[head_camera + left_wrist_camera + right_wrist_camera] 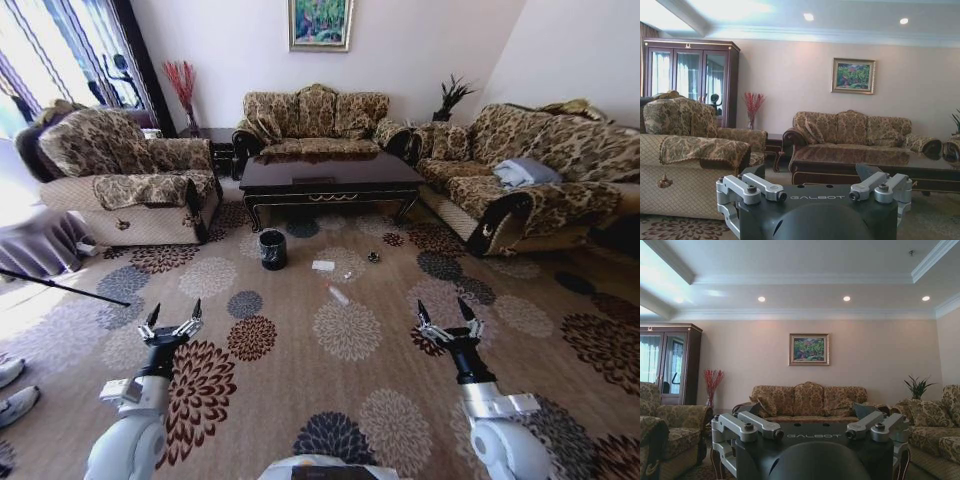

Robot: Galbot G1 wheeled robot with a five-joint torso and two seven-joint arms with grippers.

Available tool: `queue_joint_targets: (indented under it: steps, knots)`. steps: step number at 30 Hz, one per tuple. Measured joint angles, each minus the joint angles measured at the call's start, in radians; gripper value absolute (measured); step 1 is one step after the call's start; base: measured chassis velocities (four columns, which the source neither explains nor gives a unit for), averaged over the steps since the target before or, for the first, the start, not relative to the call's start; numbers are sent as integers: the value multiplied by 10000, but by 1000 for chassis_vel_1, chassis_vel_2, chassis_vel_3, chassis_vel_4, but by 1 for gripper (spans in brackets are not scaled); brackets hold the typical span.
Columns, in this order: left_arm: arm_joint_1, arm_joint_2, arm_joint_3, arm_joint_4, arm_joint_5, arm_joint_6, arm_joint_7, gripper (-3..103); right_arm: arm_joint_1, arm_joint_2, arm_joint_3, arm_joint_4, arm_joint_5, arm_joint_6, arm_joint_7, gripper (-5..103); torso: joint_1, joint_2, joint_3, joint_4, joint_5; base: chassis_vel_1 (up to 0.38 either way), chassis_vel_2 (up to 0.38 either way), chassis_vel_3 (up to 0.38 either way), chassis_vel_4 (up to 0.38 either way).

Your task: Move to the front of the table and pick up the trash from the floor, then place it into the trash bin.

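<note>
Carpet floor (pixel 350 330) holds trash (pixel 323 266) right of trash bin (pixel 272 249), in front of table (pixel 330 178).

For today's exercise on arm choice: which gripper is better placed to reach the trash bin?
Left, probably. The trash bin stands left of centre, nearer the left gripper's side; the right gripper hangs farther across. Both are open.

Head looks down; wrists face the sofa (pixel 807 402).

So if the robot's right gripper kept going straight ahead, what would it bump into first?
Probably the wall behind the sofa: the right gripper points slightly up toward it, fingers open, with nothing visible between. Depth is hard to judge.
</note>
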Motion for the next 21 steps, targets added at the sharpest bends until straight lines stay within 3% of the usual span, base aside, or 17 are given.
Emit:
queue_joint_targets:
  steps: [9, 15, 21]
  knots:
    - [-1, -47, -9, 79, 11, 0, -2, 100, 31, 34, -29, -65, -96, -29, 40, 100, -134, -300, -168, 0, 0, 0, 0, 0, 0]
    - [-21, -128, 31, 407, 199, 43, -65, 100, -23, 113, -188, -239, -842, -603, 984, 100, -232, -539, -307, 0, 1, 0, 0, 0, 0]
    - [-37, -132, 58, 617, 310, 80, -114, 100, -20, 140, -213, -498, -1418, -765, 1293, 100, -282, -652, -369, 0, 0, 0, 0, 0, 0]
